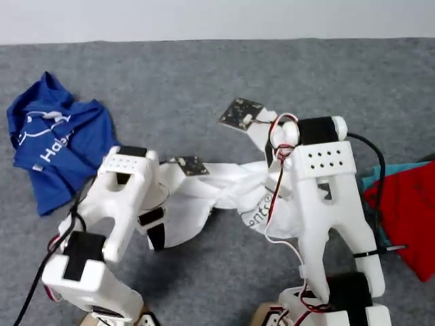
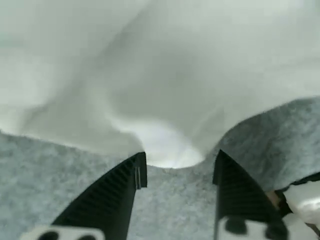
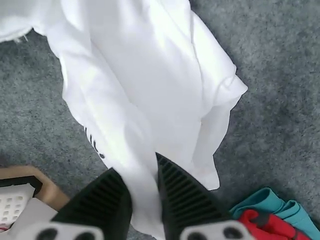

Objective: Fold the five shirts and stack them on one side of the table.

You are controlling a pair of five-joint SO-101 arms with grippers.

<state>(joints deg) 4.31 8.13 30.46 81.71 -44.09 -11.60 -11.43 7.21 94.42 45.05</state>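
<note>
Here white shirt (image 1: 197,202) rumpled, twisted ropelike at middle, dark lettering partly showing.

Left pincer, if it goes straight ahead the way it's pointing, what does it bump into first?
Probably the white shirt, whose edge lies just ahead of the open left pincer.
</note>
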